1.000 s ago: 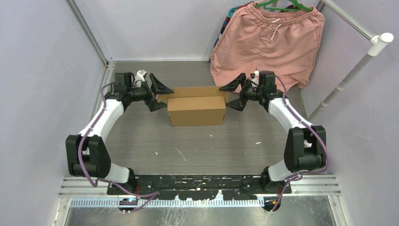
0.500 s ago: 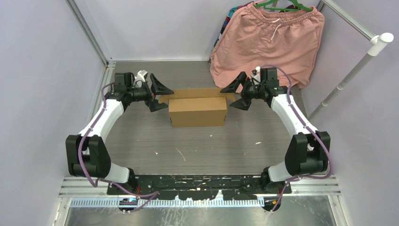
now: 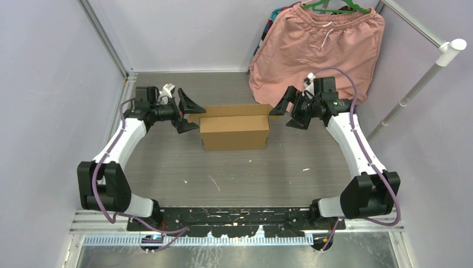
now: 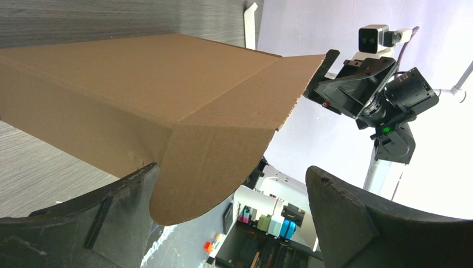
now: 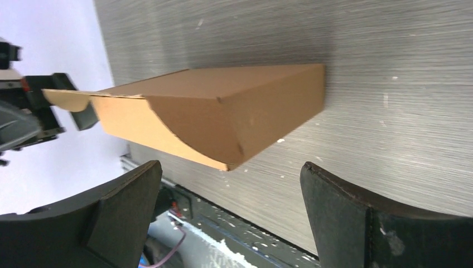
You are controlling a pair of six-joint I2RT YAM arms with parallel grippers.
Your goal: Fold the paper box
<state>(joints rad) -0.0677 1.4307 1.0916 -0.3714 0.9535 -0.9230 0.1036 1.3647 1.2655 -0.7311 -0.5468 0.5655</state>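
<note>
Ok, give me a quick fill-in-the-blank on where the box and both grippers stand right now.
1. The paper box sits ___ the two grippers.
2. The box's rounded end flap lies between the fingers of the left gripper, whose jaws are ___.
3. The right gripper is open, apart from the box, and holds ___.
4. Behind the right gripper, the pink shorts hang on a ___ hanger.

Missing words: between; open; nothing; green.
</note>
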